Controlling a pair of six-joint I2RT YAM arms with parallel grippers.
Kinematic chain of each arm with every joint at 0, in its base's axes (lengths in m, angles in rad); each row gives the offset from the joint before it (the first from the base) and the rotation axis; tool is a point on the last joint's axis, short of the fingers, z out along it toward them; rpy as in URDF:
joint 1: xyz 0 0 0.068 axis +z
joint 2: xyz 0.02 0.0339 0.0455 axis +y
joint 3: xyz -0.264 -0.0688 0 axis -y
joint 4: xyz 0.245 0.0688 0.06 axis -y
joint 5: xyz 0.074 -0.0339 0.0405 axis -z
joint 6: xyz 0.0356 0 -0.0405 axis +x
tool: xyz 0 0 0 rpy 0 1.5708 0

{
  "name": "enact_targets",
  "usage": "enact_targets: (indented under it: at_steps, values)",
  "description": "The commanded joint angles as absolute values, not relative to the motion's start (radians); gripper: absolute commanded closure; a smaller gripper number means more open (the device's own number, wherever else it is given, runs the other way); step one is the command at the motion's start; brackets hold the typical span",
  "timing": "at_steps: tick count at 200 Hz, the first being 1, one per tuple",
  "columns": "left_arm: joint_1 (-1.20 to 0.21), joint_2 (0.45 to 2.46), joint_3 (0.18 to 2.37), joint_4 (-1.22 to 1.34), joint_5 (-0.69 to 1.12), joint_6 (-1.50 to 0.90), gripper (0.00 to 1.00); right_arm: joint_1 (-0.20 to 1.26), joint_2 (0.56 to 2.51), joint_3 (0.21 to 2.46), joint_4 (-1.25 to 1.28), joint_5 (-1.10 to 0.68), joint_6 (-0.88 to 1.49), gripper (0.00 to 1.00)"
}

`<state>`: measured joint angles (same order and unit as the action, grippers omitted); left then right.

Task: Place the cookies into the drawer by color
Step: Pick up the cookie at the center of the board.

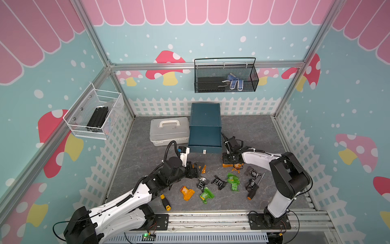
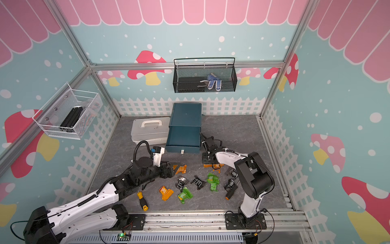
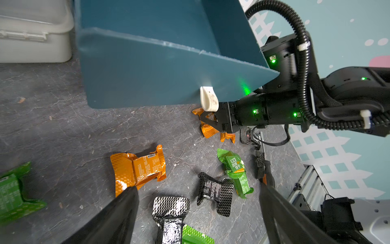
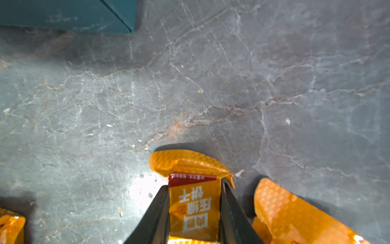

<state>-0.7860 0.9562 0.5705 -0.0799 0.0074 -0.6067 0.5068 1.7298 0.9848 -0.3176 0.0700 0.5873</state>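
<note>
The teal drawer cabinet point(image 1: 205, 114) stands at the back with one drawer point(image 1: 204, 137) pulled out; its white pull tab point(image 3: 209, 101) shows in the left wrist view. Orange, green and black cookies lie scattered on the floor in front: orange point(image 1: 187, 192), green point(image 1: 206, 195), black point(image 1: 219, 182). My right gripper point(image 4: 195, 186) is shut on an orange cookie point(image 4: 194, 202) at floor level, just right of the drawer's front point(image 1: 230, 163). My left gripper point(image 3: 198, 189) hangs open over two black cookies point(image 3: 171, 213), with an orange one point(image 3: 139, 166) by one finger.
A pale grey lidded case point(image 1: 168, 131) sits left of the cabinet. A yellow-handled screwdriver point(image 1: 165, 202) lies by the left arm and an orange-and-black one point(image 1: 252, 191) by the right arm. Wire baskets hang on the back wall point(image 1: 225, 76) and left wall point(image 1: 95, 114).
</note>
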Motion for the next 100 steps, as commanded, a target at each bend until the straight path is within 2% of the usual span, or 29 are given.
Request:
enact_targets:
  at_steps: [1,53,100]
  values:
    - [-0.787,0.935,0.573,-0.111,-0.025,-0.552,0.07,0.511,1.638,0.985,-0.375,0.090,0.585,0.65]
    - [-0.786,0.852,0.573,-0.157,-0.090,-0.597,0.07,0.511,1.400,1.009,-0.506,0.137,0.581,0.65]
    - [-0.784,0.885,0.652,-0.248,-0.111,-0.609,0.06,0.520,1.292,1.209,-0.652,0.139,0.575,0.64]
